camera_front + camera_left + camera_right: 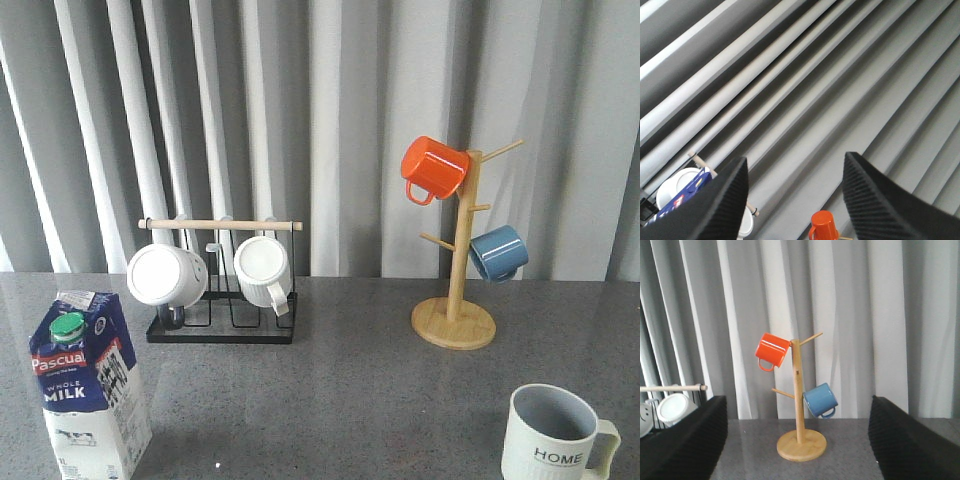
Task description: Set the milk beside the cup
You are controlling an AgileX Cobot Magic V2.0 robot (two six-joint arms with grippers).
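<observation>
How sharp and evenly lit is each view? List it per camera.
Front view: soft, even light, no hard shadows; the milk and the cup read clearly, lettering included. Left wrist view: tilted, filled mostly by curtain, the left hand open, its fingers dark and blurred up close. Right wrist view: the mug tree is sharp, the open right hand shows dark, soft fingers.

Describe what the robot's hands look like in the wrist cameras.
Only the fingers show. The left hand has two black fingers with fine ribbed inner faces. The right hand has the same black, textured fingers. No cables or markings are visible.
</observation>
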